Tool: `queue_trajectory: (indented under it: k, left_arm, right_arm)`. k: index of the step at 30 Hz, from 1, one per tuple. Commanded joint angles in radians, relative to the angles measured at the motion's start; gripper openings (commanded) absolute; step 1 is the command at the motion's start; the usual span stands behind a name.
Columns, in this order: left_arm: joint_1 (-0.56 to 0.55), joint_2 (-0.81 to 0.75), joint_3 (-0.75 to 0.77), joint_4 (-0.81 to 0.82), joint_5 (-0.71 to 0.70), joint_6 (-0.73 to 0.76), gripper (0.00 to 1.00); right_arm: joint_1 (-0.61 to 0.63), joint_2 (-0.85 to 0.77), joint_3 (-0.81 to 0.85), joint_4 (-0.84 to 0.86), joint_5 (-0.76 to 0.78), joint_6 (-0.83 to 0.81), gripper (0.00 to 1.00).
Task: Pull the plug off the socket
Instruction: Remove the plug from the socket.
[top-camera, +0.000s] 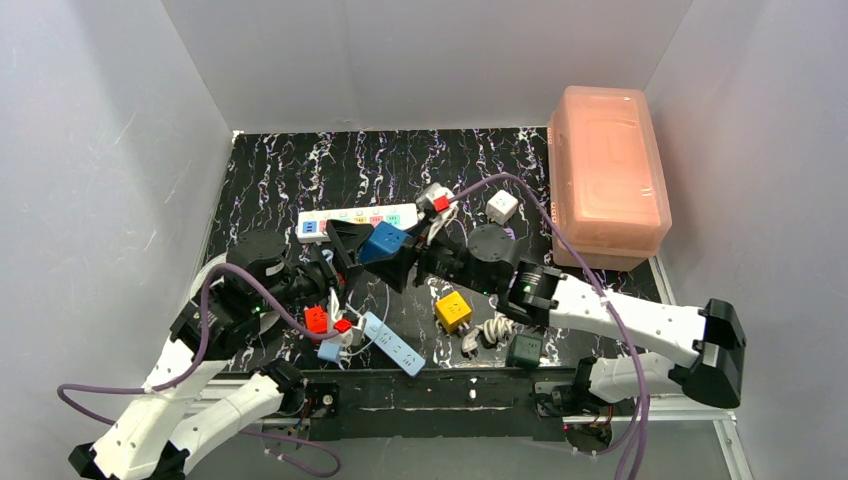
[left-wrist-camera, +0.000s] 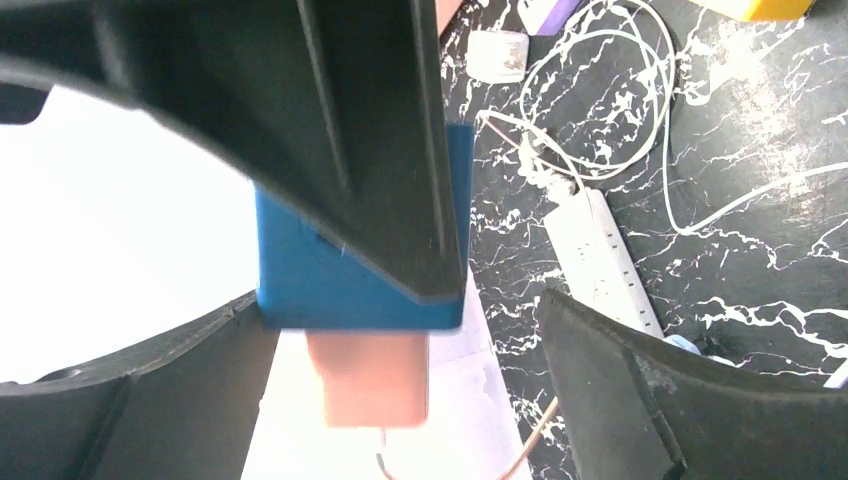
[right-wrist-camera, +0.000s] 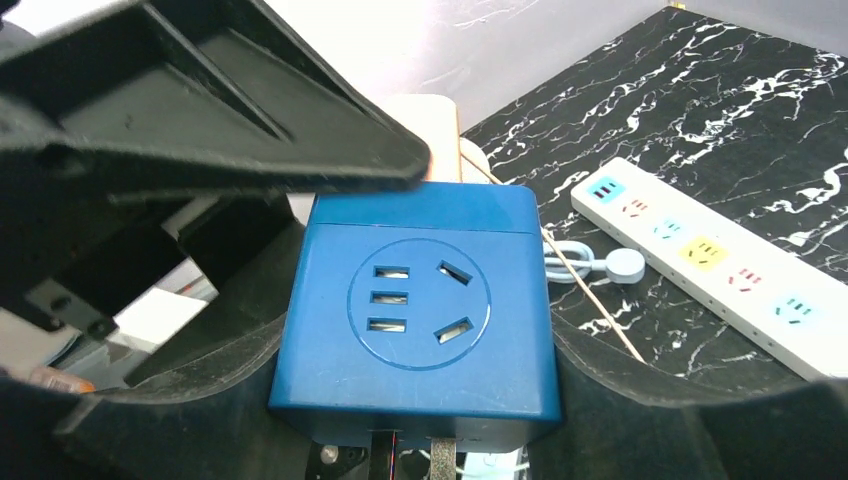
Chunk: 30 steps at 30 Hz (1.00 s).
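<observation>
My right gripper (top-camera: 397, 257) (right-wrist-camera: 415, 345) is shut on a blue cube adapter (top-camera: 383, 242) (right-wrist-camera: 420, 300) and holds it above the table. A peach plug (left-wrist-camera: 368, 385) (right-wrist-camera: 428, 118) sticks out of the cube's far side. My left gripper (top-camera: 345, 255) (left-wrist-camera: 400, 330) is open, with its jaws wide on either side of that plug and apart from it. A long white strip with pastel outlet faces lies flat behind the cube; I see no plug in it.
A peach translucent box (top-camera: 608, 175) stands at the back right. A yellow cube (top-camera: 452, 311), a dark green cube (top-camera: 524, 349), a white cube (top-camera: 501, 207), a slim light-blue strip (top-camera: 393, 343), red plugs (top-camera: 316, 319) and white cables (left-wrist-camera: 600, 100) lie around.
</observation>
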Motion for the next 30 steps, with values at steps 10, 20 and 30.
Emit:
queue_trajectory:
  k: [10, 20, 30]
  left_arm:
    - [0.0, -0.035, 0.135, -0.102, -0.019, -0.154, 0.98]
    - [0.001, 0.137, 0.567, -0.48, -0.054, -0.703, 0.98]
    - [0.0, 0.155, 0.493, -0.539, 0.116, -1.031, 0.98]
  right_arm:
    - [-0.15, -0.259, -0.097, -0.191, -0.13, -0.043, 0.01]
    - [-0.154, -0.365, -0.065, -0.432, -0.26, -0.257, 0.01]
    - [-0.136, -0.303, 0.124, -0.681, -0.417, -0.373, 0.01]
